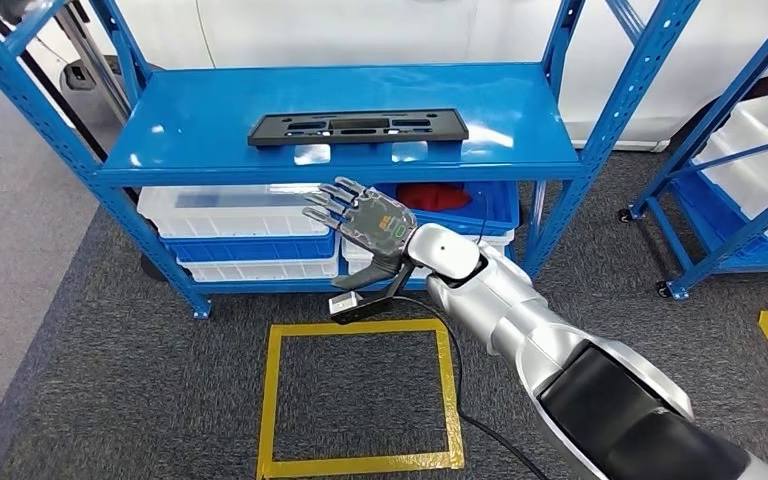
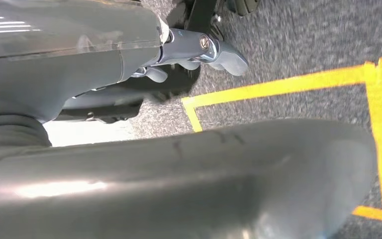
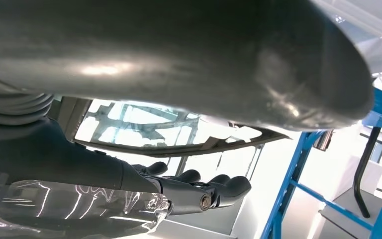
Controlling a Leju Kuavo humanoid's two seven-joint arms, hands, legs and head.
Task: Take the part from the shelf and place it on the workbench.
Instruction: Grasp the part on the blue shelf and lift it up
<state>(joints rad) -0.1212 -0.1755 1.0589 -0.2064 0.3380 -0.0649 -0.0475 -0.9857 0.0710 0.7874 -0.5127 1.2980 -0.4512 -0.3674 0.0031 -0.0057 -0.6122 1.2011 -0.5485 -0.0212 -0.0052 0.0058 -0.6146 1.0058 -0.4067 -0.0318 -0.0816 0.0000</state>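
Right hand (image 1: 368,222) spread empty before blue shelf (image 1: 200,120) holding black part (image 1: 358,127), grey carpet (image 1: 90,380) below.

— Where is your right arm?
— My right arm (image 1: 520,310) reaches forward and up; my right hand (image 1: 365,220) is flat, fingers (image 3: 219,186) straight and apart, holding nothing.
— And the left?
— My left hand (image 2: 199,52) hangs low, fingers extended, its state unclear.
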